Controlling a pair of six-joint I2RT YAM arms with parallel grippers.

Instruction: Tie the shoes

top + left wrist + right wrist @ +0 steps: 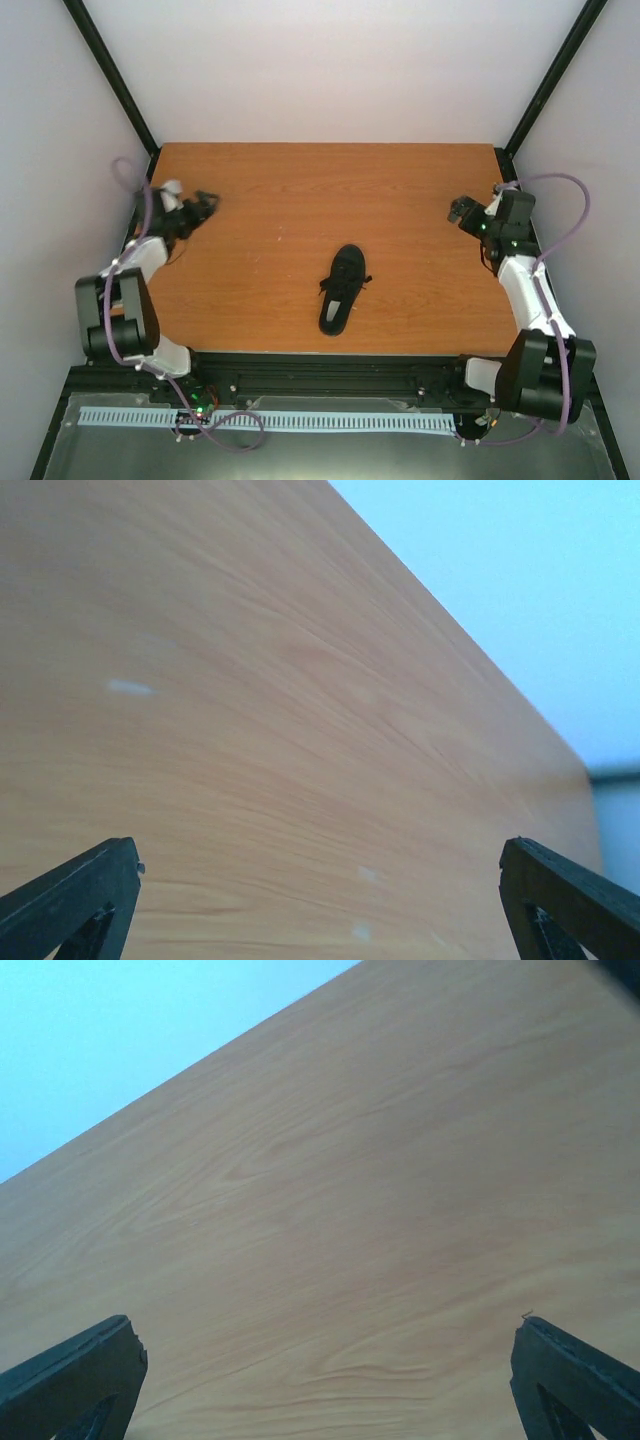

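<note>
Orange-brown wood-grain table, evenly and softly lit, with a few pale specks on the grain. Plain white back wall at the far edge. White left wall and right wall. Black corner posts slanting up from the far corners. Black rail along the near edge, grey metal ledge nearer still.

1. The left gripper shows two black wedge-shaped fingertips in the bottom corners, wide apart, with bare wood between them.
2. An orange-brown wood-grain tabletop fills most of the view and bears small pale specks.
3. A pale blue wall lies beyond the table's far edge.
</note>
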